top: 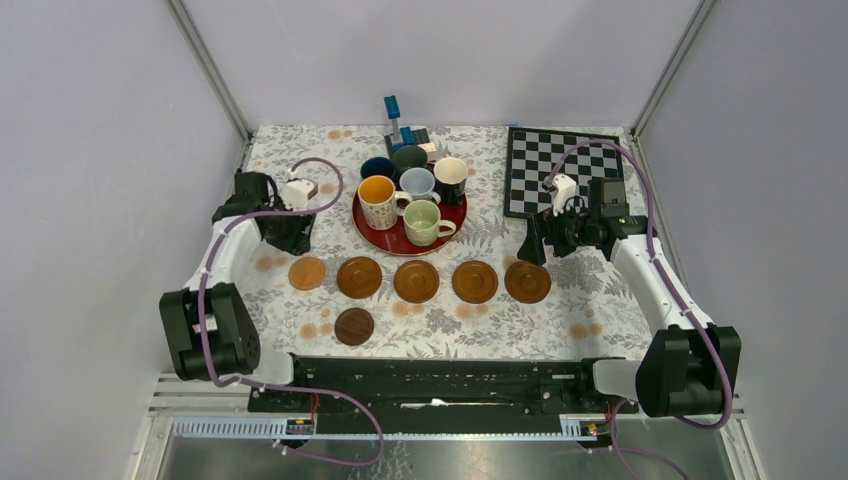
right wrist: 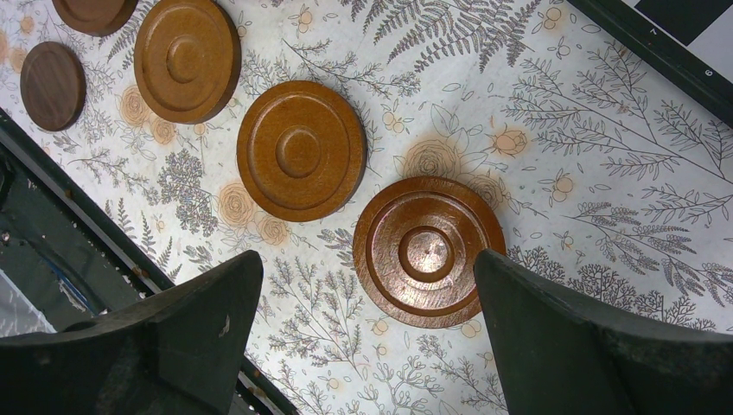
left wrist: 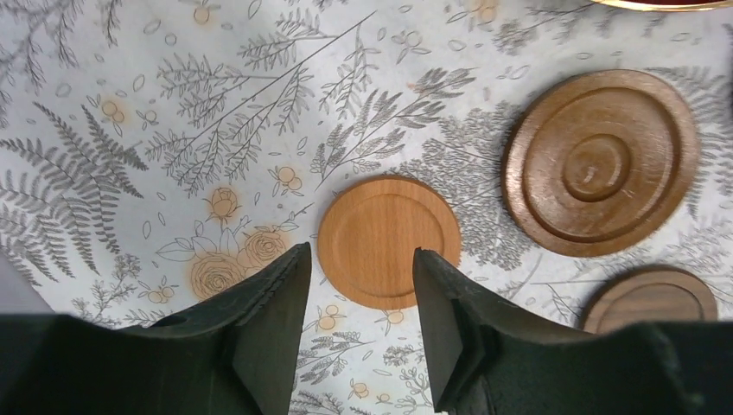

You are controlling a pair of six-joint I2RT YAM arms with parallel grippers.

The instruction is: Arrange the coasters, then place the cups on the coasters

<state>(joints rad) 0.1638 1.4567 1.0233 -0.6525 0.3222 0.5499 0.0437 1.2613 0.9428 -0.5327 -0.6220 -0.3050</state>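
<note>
1. Hovering half-spread and empty, the left pincer (left wrist: 360, 252) has the pale coaster (left wrist: 387, 240) lying flat on the bench (left wrist: 173, 130) just beyond its tips
2. The right pincer (right wrist: 367, 258) is spread wide and holds nothing; the glossy coaster (right wrist: 428, 251) lies flat under its gap
3. The row of coasters (top: 416, 281) runs lengthwise from one pincer to the other; the cups (top: 418, 184) stand upright on the tray (top: 398, 243) between the two pincers

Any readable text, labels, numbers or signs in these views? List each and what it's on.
No text reads clearly in any view.
Chessboard border, right wrist view: two tiny pale characters, perhaps digits, too small to read.
Patterned mug: decoration only, no legible words.
</note>
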